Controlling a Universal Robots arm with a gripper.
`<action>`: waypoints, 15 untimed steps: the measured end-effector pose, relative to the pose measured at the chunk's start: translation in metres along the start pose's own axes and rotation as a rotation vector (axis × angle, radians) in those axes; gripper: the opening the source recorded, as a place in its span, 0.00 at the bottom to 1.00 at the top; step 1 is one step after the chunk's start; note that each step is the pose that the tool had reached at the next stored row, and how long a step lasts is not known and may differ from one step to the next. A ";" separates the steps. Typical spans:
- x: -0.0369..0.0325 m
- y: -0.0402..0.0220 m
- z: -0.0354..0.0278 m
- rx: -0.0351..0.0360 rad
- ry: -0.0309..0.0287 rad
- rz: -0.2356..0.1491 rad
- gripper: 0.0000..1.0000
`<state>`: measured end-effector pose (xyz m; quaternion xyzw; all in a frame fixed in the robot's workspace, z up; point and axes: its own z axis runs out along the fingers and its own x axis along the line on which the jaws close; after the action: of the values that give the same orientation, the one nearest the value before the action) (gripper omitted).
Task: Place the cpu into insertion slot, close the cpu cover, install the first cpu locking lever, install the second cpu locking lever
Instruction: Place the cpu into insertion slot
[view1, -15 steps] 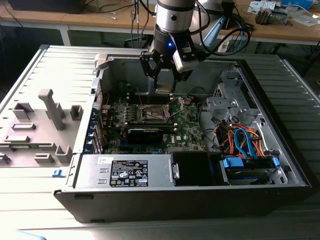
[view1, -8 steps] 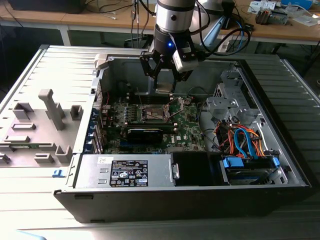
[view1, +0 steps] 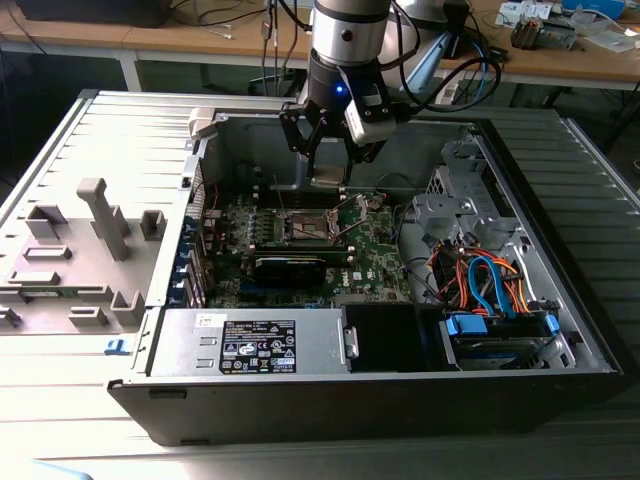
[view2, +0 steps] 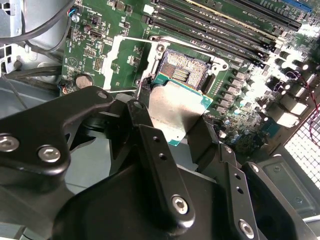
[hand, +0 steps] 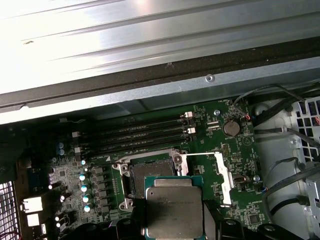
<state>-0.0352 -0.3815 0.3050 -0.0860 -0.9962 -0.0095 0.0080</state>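
Step one: gripper (view1: 328, 168) clamped on the cpu (hand: 174, 210), hovering just above the open insertion slot (hand: 150, 172). Seating likely needs the chip squared to the socket.

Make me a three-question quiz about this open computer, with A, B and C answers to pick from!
1. Where is the cpu?
A. Held in the gripper, above the insertion slot
B. Lying on the floor
C. In a person's hand

2. What colour is the circuit board?
A. Red
B. Green
C. Yellow

3. How is the insertion slot?
A. Filled by a chip
B. Shut under a plate
C. Open and empty

Answers:
1. A: in both wrist views the black fingers clamp the silver chip on two sides, with the slot just beyond it.
2. B: the board around the slot is green in every view.
3. C: the slot's bare centre shows, with nothing seated in it.
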 end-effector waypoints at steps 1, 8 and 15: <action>0.0000 0.0000 0.0000 0.0000 0.0000 0.000 0.55; 0.0000 0.0000 0.0001 -0.0001 -0.0001 0.003 0.55; 0.0000 0.0000 0.0001 -0.0001 -0.0001 0.007 0.55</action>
<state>-0.0352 -0.3815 0.3048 -0.0894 -0.9959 -0.0095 0.0080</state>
